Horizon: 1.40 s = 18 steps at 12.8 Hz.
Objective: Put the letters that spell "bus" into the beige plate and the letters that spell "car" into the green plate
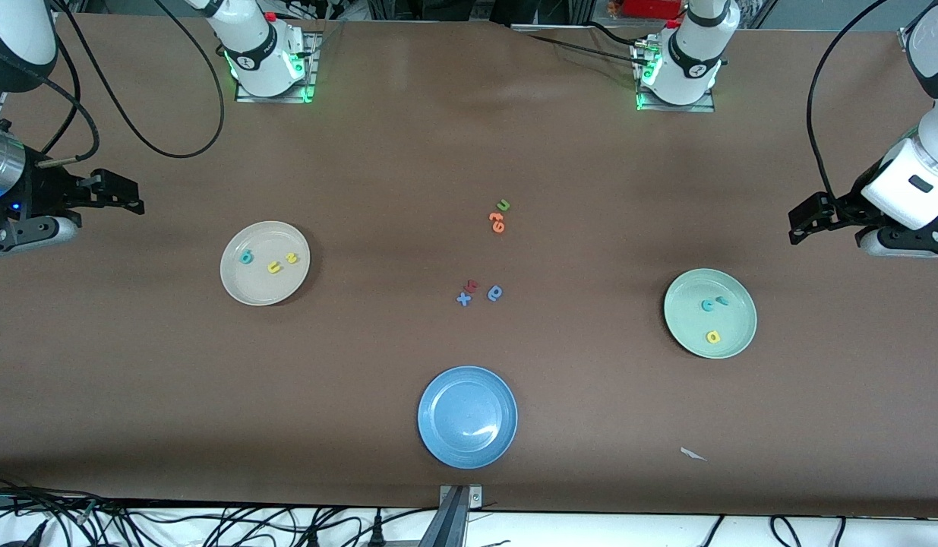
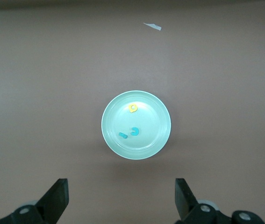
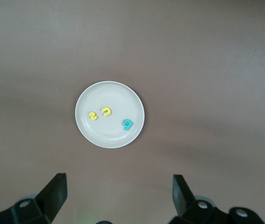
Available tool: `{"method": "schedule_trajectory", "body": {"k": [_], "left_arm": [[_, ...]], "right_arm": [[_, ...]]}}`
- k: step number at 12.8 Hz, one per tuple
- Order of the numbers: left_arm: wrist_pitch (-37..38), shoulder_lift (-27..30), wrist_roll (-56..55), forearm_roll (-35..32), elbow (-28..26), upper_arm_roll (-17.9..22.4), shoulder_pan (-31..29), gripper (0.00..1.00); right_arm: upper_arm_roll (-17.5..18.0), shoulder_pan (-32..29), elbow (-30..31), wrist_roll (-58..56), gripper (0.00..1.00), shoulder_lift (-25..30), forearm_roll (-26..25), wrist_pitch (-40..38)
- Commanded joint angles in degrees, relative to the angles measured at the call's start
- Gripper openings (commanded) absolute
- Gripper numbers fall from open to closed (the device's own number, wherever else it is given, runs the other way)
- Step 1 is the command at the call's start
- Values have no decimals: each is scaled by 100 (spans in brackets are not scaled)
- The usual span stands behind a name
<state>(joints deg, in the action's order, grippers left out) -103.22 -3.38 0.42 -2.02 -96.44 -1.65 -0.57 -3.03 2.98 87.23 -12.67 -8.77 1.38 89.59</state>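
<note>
Lying in the beige plate and green plate — both grippers' jaws wide, empty, apart from them.

front view: high camera facing both arm bases across the table, looking steeply down; takes in the whole top.
left wrist view: looks straight down from well above the green plate, the left gripper fingers at the frame edge.
right wrist view: same downward aim over the beige plate, right gripper fingers at the edge.
shared: the beige and green plates each appear in the front view and one wrist view; the wrist views share nothing.
</note>
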Motion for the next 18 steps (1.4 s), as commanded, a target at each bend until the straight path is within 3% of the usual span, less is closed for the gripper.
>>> {"method": "schedule_trajectory", "body": {"k": [1, 6, 18], "left_arm": [[82, -4, 20, 97, 47, 16, 30, 100], [91, -4, 20, 97, 47, 16, 30, 100], [109, -4, 11, 97, 47, 7, 39, 100]], "right_arm": [[-31, 18, -207, -26, 100, -90, -84, -153], [-5, 53, -215, 27, 100, -90, -392, -135], [13, 54, -207, 45, 100, -90, -419, -135]]}}
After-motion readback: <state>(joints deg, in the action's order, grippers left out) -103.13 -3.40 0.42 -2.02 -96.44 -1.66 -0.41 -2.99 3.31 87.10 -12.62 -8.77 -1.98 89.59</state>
